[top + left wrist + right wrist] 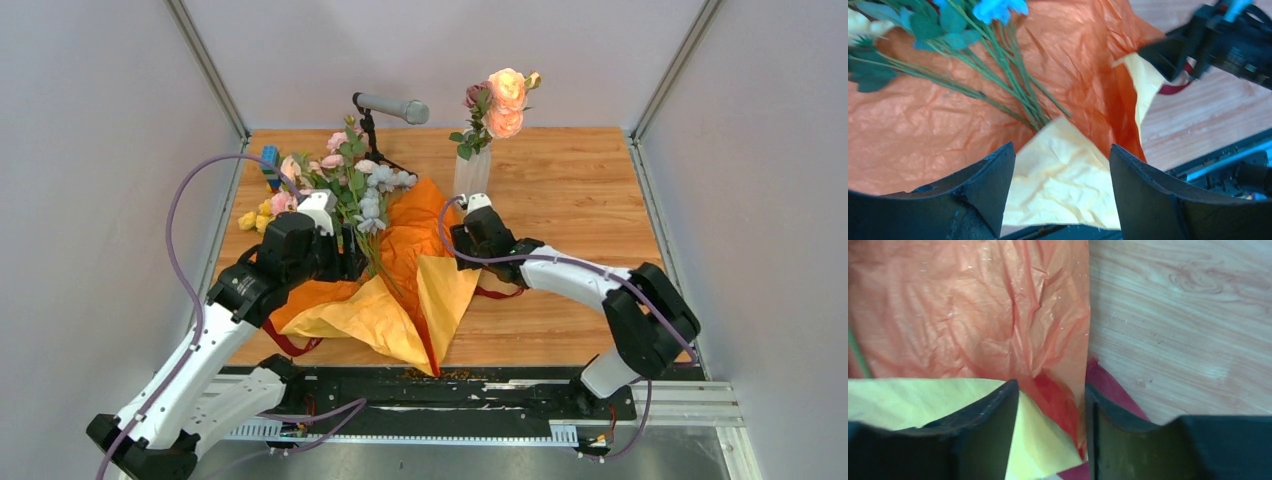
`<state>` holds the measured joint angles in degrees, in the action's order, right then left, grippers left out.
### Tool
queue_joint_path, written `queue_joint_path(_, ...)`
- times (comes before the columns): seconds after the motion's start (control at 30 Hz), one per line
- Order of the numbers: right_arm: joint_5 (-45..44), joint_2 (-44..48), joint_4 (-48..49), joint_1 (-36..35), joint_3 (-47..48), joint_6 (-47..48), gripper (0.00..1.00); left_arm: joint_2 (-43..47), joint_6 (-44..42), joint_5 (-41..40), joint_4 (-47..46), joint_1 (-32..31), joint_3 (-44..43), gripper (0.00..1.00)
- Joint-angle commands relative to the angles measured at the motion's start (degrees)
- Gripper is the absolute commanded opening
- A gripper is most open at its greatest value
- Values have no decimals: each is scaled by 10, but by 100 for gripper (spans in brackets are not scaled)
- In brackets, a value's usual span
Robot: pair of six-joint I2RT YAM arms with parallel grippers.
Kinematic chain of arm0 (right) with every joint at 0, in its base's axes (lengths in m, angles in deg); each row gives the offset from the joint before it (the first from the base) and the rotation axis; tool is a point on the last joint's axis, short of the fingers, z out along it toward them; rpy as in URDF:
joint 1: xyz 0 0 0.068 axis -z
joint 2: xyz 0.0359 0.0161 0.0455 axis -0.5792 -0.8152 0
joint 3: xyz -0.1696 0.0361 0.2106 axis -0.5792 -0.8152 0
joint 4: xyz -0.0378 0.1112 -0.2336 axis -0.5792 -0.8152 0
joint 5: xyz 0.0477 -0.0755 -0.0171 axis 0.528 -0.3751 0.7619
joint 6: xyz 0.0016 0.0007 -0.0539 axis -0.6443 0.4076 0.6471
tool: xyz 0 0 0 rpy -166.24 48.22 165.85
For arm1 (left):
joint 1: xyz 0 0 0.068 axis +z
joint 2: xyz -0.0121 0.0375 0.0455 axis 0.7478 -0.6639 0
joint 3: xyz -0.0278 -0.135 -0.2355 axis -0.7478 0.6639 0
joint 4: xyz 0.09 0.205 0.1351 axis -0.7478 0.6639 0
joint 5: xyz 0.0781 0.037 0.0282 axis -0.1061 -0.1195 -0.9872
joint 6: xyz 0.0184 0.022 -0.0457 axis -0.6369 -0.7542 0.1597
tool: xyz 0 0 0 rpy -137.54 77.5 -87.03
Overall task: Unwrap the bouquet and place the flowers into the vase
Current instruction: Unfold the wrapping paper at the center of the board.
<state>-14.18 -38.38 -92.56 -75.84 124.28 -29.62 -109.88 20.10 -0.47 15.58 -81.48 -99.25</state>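
Note:
The bouquet's orange-yellow paper (400,285) lies spread open on the table. Loose flowers (350,185) lie across its far left part, their green stems (1008,80) fanned over the orange sheet. The white ribbed vase (472,172) stands behind the paper and holds peach roses (505,102). My left gripper (345,252) is open well above a yellow flap (1063,175), with nothing pinched between its fingers (1062,150). My right gripper (462,245) hangs open over the paper's right edge (1052,387), and the orange fold lies loose between its jaws.
A dark red ribbon (292,345) trails from under the paper on the left and shows beside the right gripper (1113,390). A grey microphone on a black stand (395,107) is at the back. A small blue object (270,160) sits at the far left. Grey walls close both sides.

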Motion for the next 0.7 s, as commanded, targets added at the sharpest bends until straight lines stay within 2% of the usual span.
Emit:
queue_joint_path(0.0, 37, 104, -44, -1, 33, 28, 55, -22, -68, 63, -57, 70, -2, 78)
queue_joint_path(0.1, 86, 158, -60, -1, 38, 25, 62, -43, -90, 80, -64, 105, 6, 82)
queue_joint_path(0.23, 234, 204, -59, -4, 50, 25, 73, -56, -112, 112, -74, 139, 9, 87)
queue_joint_path(0.33, 323, 205, -57, -23, 61, 26, 75, -53, -139, 105, -64, 159, -3, 94)
queue_joint_path(0.43, 349, 196, -36, -62, 58, 21, 75, -39, -153, 77, -57, 176, -11, 98)
queue_joint_path(0.67, 339, 169, 22, -153, 37, 14, 75, 14, -133, 53, -54, 176, 10, 100)
